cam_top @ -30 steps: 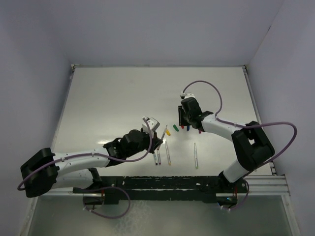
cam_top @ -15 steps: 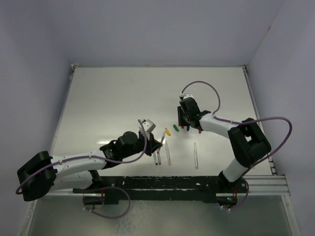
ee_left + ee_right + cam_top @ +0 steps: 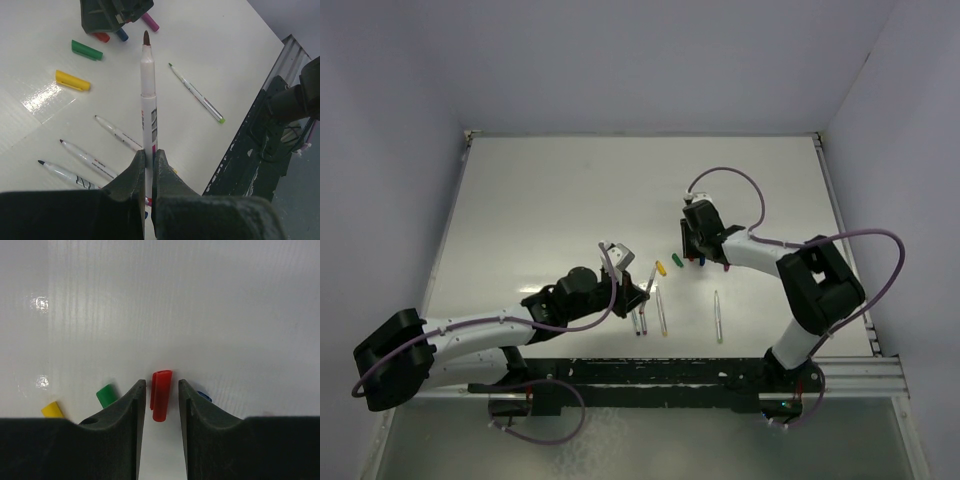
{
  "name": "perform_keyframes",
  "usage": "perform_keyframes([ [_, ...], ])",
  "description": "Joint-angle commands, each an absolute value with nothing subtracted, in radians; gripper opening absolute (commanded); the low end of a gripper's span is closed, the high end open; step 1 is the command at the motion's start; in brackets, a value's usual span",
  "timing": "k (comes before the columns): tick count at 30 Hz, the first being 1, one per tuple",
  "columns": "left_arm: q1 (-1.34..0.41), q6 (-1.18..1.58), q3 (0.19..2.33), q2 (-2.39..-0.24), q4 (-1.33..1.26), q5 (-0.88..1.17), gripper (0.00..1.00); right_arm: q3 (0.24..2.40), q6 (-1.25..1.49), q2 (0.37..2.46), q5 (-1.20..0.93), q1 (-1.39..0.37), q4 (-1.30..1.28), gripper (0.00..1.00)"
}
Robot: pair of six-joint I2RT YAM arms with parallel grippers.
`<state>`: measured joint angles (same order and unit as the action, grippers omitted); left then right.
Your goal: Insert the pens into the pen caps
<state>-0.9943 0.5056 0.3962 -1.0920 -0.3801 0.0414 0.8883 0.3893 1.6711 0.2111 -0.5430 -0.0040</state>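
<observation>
My left gripper (image 3: pixel 148 152) is shut on a white pen (image 3: pixel 148 100) that points its dark red tip up and away; in the top view this gripper (image 3: pixel 638 290) hovers above the pens lying on the table. My right gripper (image 3: pixel 161 385) is open and low over the table, one finger on each side of the red cap (image 3: pixel 161 395), with a small gap on both sides. The green cap (image 3: pixel 106 395) and yellow cap (image 3: pixel 51 409) lie to its left. A blue cap (image 3: pixel 203 396) peeks out past the right finger. A pink cap (image 3: pixel 150 22) lies beside the right gripper.
Three loose pens (image 3: pixel 118 134) (image 3: pixel 87 157) (image 3: pixel 62 174) lie side by side under my left gripper. Another pen with a green tip (image 3: pixel 196 93) lies apart to the right. The black mounting rail (image 3: pixel 670 375) runs along the near table edge.
My left gripper has drawn back a little towards the near left with its pen. The right arm has shifted slightly, with its gripper staying over the caps.
</observation>
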Motion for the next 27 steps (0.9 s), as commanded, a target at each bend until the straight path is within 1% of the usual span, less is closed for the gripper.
perform_keyframes([
  [1, -0.989, 0.519, 0.405, -1.095, -0.437, 0.058, 0.0, 0.921, 0.394, 1.689, 0.246, -0.549, 0.008, 0.35],
  [11, -0.988, 0.524, 0.405, -1.095, -0.416, 0.036, 0.0, 0.908, 0.405, 1.703, 0.246, -0.554, 0.005, 0.32],
  [25, -0.977, 0.539, 0.398, -1.084, -0.408, 0.026, 0.0, 0.861, 0.449, 1.696, 0.343, -0.613, -0.062, 0.32],
  [26, -0.976, 0.541, 0.397, -1.084, -0.41, 0.025, 0.0, 0.862, 0.455, 1.702, 0.35, -0.614, -0.072, 0.32],
  [27, -0.977, 0.542, 0.395, -1.083, -0.41, 0.025, 0.0, 0.868, 0.461, 1.711, 0.359, -0.614, -0.083, 0.29],
])
